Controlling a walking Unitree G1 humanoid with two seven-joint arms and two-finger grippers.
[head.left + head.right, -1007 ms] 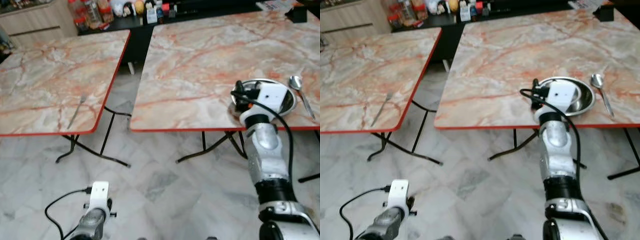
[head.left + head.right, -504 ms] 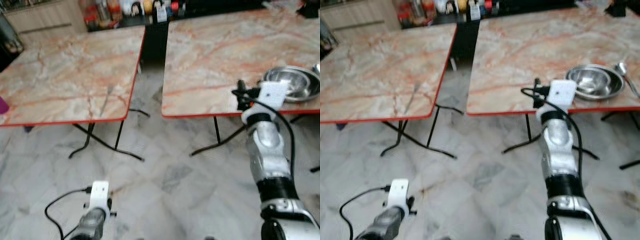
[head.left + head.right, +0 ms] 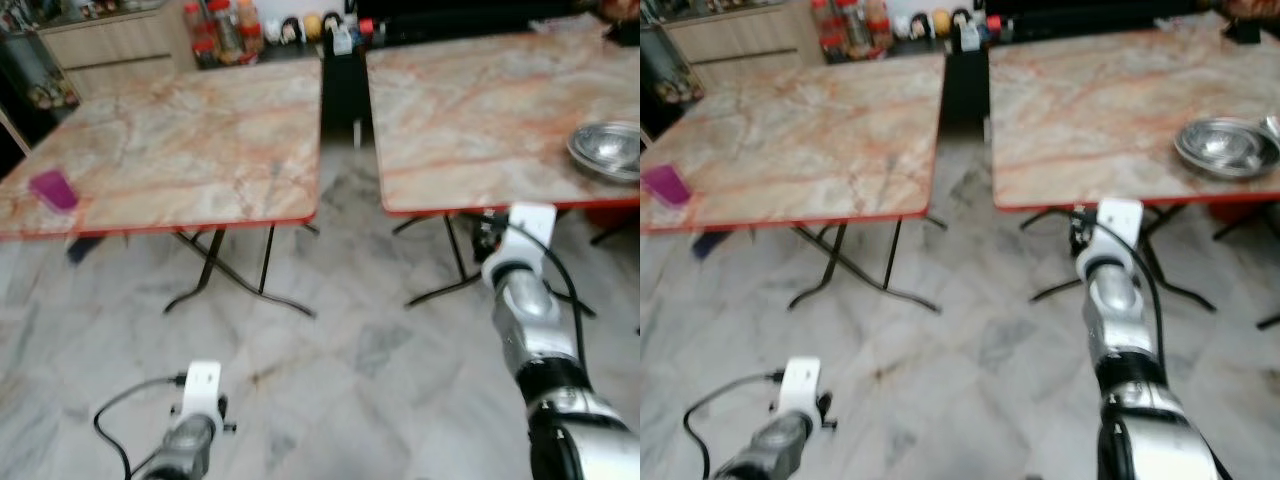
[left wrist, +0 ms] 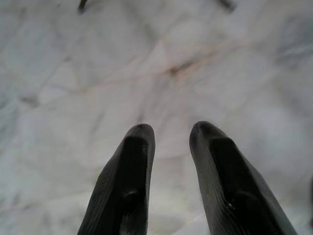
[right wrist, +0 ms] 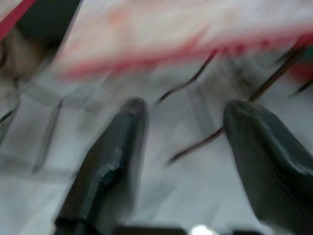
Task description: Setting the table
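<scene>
Steel bowl (image 3: 1228,147): shiny, round, on right table (image 3: 1090,110); both grippers (image 4: 168,134) (image 5: 188,115) spread, empty.

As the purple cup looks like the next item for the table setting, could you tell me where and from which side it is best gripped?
Grip the purple cup across its side wall, coming in level from the near table edge. It stands upright close to that edge, nothing beside it. The open left gripper is on its side.
</scene>
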